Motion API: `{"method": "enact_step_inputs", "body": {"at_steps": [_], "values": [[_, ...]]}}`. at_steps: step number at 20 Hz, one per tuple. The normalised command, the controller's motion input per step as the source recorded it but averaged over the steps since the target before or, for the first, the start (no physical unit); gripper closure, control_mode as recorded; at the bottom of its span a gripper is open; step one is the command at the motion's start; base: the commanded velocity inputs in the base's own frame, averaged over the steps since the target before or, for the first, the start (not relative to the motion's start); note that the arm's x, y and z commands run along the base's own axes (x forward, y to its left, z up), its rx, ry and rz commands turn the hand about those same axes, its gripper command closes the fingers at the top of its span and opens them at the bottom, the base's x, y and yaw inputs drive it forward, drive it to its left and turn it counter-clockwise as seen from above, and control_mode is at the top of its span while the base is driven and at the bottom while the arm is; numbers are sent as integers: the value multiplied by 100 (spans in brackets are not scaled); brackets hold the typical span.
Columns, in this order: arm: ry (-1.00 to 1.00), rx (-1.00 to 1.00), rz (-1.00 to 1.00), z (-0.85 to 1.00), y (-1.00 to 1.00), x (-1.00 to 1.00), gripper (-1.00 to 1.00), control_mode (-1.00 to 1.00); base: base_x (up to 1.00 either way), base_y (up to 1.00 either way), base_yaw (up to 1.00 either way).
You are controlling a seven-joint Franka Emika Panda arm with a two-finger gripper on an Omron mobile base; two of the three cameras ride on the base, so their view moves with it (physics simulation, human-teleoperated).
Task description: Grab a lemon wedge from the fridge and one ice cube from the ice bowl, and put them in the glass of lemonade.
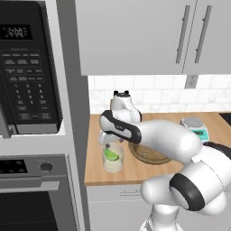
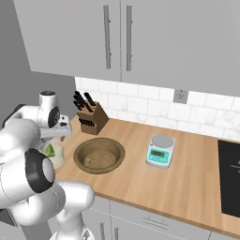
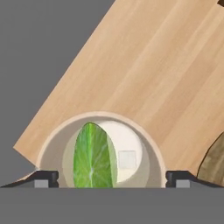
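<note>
The claw hangs directly over the glass of lemonade, tips spread wide, holding nothing. Inside the glass lie the lemon wedge and a small pale cube. Just beside it on the worktop sits the ice bowl.

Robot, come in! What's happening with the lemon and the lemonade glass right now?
Tool open, above the glass of lemonade. Lemon wedge in the glass, ice cube beside it. Nothing in the way.
</note>
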Motion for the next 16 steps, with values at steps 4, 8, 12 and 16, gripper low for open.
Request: {"method": "enact_step_inputs", "body": {"at_steps": [4, 8, 12, 16], "values": [[-14, 2, 0, 20, 0, -15, -100, -100, 0, 0, 0], [-14, 5, 0, 26, 0, -6, -100, -100, 0, 0, 0], [-14, 5, 0, 22, -2, -2, -100, -100, 0, 0, 0], [-13, 6, 0, 13, -3, -21, -100, -100, 0, 0, 0]]}}
